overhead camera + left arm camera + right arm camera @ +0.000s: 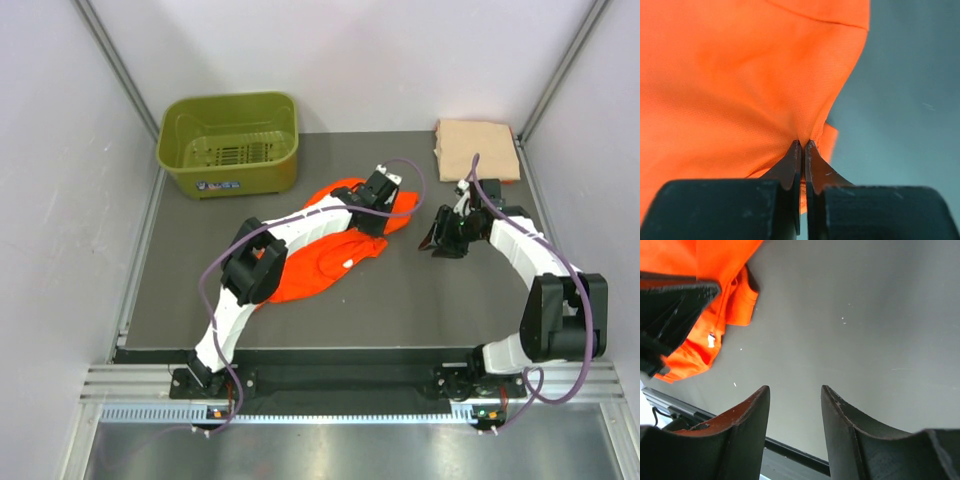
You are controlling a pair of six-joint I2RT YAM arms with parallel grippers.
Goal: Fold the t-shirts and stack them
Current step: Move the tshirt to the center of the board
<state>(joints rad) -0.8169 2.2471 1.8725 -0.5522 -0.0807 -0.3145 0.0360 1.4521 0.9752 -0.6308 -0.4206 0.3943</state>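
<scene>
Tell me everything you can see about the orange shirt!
The orange t-shirt is bright, thin cloth with a fine mesh look. It lies crumpled and unfolded near the middle of the dark table. A small white tag shows on it. The left gripper is shut on a bit of its cloth near one edge, pinching it into a fold. The left arm reaches across above it and hides part of it.

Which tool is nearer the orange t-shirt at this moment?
Left. The left tool is pinched shut on the orange t-shirt; the right tool hangs open over the table, apart from the shirt.
</scene>
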